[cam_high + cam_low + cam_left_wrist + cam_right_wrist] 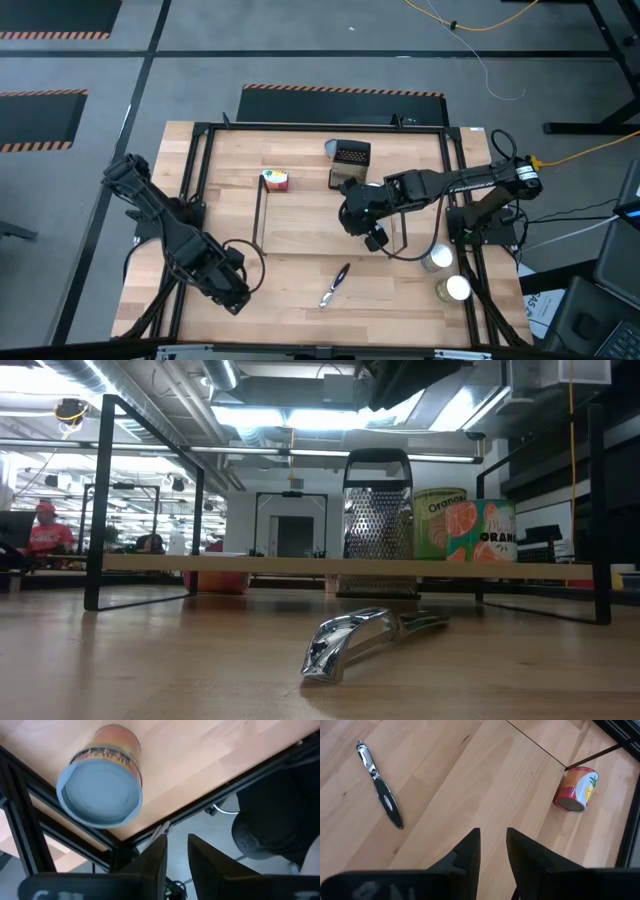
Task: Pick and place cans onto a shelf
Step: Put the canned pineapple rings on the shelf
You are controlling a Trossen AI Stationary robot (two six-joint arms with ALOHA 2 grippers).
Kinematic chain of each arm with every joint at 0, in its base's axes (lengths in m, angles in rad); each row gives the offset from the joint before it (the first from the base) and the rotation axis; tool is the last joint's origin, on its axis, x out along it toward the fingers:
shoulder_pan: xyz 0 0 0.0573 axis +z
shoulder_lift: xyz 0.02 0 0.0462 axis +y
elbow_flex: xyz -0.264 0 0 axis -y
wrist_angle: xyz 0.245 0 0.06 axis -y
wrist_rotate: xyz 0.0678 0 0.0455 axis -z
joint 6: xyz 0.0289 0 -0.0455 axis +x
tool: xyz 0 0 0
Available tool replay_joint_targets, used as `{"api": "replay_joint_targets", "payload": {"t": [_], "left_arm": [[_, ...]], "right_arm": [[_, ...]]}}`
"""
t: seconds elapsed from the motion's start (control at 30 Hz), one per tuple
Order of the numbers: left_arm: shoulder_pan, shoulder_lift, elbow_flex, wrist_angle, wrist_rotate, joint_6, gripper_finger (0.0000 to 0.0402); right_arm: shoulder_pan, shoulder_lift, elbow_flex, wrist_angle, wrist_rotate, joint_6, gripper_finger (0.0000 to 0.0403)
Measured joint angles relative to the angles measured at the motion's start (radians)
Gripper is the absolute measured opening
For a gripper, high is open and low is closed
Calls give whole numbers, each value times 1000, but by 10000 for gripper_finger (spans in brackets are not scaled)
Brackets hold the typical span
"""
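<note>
A can (102,785) with a pale-blue top and an orange label stands on the wood beside the black frame's corner. My left gripper (177,840) hangs above and to one side of it, near the table's left front (238,290), fingers slightly apart and empty. My right gripper (372,238) hovers over the middle of the table, pointing down, its fingers (470,845) slightly apart with nothing between. A red-and-yellow can (575,790) sits by the shelf's thin black wire (258,215). Orange-labelled cans (465,530) stand on the shelf board (250,565). Two more cans (446,275) stand at the right.
A silver hand tool (335,285) lies on the wood near the front, between the arms. A dark perforated grater (350,160) stands at the far middle, with a silver-topped can (330,148) beside it. The black outer frame (195,170) rings the table.
</note>
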Motion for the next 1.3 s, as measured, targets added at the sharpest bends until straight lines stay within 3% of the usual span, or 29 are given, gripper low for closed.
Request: {"api": "replay_joint_targets", "payload": {"t": [0.3, 0.6, 1.3], "left_arm": [[0, 10, 0, -83, -9, -81, 111], [0, 10, 0, -96, -167, -178, 122], [-1, 130, -2, -138, -139, -234, 122]], "right_arm": [[0, 0, 0, 1, 0, 0, 99], [0, 0, 1, 2, 0, 0, 99], [0, 0, 1, 2, 1, 0, 99]]}}
